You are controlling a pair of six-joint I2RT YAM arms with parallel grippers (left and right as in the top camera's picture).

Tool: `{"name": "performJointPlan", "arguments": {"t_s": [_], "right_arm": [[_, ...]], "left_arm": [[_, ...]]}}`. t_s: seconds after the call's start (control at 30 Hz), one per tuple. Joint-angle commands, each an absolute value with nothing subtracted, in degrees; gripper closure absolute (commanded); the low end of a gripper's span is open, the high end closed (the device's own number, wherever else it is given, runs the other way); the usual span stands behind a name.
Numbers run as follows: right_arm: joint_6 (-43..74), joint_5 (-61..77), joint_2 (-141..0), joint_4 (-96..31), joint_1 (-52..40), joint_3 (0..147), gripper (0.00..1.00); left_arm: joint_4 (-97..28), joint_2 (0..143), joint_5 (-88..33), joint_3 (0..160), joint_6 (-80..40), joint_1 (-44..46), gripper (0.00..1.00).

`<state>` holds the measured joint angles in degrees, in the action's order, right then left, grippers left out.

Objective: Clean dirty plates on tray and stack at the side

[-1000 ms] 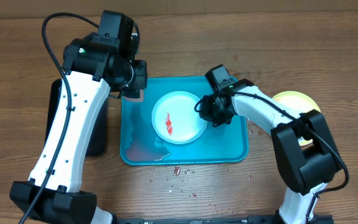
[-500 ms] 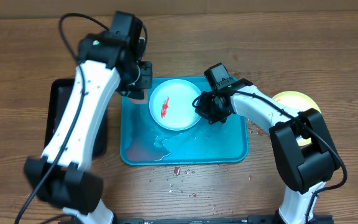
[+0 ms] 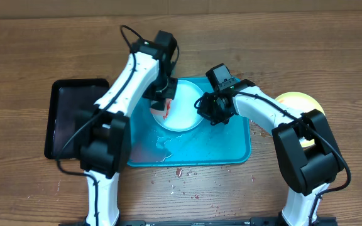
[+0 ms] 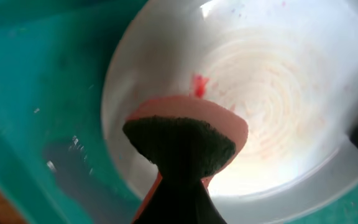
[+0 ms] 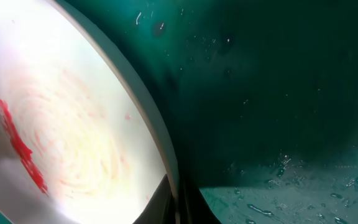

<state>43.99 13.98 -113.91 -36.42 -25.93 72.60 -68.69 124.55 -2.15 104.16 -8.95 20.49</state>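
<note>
A white plate [image 3: 184, 112] with a red sauce smear [image 3: 166, 112] sits tilted in the turquoise tray [image 3: 225, 147]. My right gripper [image 3: 207, 108] is shut on its right rim, which shows pinched between the fingers in the right wrist view [image 5: 176, 202]. My left gripper [image 3: 163, 100] hangs over the plate's left side, shut on a pink sponge with a dark green face [image 4: 182, 140]. The sponge is just above the plate [image 4: 278, 93], next to a red spot [image 4: 199, 85]. A yellow-green plate [image 3: 301, 100] lies on the table at the right, partly hidden by the right arm. The pale blue plate is not in view.
A black tray [image 3: 74, 119] lies left of the turquoise tray. A water puddle [image 3: 165, 145] lies on the tray's lower left. Red crumbs and sauce spots [image 3: 178, 172] dot the table in front of the tray.
My left arm has swung right from the tray's left edge to over the plate, uncovering the black tray. The plate has shifted up and left and tilted. The right gripper has closed on the rim.
</note>
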Motion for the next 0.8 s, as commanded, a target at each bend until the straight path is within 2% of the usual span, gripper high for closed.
{"name": "performJointPlan", "arguments": {"t_s": [0.0, 0.2, 0.47, 0.57, 0.67, 0.77], "right_arm": [[43.2, 12.6, -115.8, -36.5, -26.3, 72.7, 0.96], [43.0, 12.8, -115.8, -36.4, -26.3, 72.7, 0.96], [43.0, 13.0, -115.8, -36.4, -26.3, 72.7, 0.96], [43.1, 13.7, -115.8, -36.0, -26.3, 72.7, 0.96], [43.0, 13.9, -115.8, -35.8, -26.3, 72.7, 0.96], [43.0, 14.3, -115.8, -35.8, -26.3, 72.7, 0.96]], "left_arm": [[-66.0, 127.9, -2.6, 104.0, -7.3, 20.8, 0.96], [-61.3, 132.1, -2.6, 104.0, -7.3, 20.8, 0.96], [-61.5, 135.2, -2.7, 102.3, -7.2, 21.3, 0.96], [-62.3, 135.2, -9.0, 100.4, -2.2, 21.5, 0.96], [-65.3, 135.2, -23.6, 100.2, 9.2, 21.6, 0.96], [-65.8, 135.2, -27.7, 100.2, 12.1, 21.6, 0.96]]}}
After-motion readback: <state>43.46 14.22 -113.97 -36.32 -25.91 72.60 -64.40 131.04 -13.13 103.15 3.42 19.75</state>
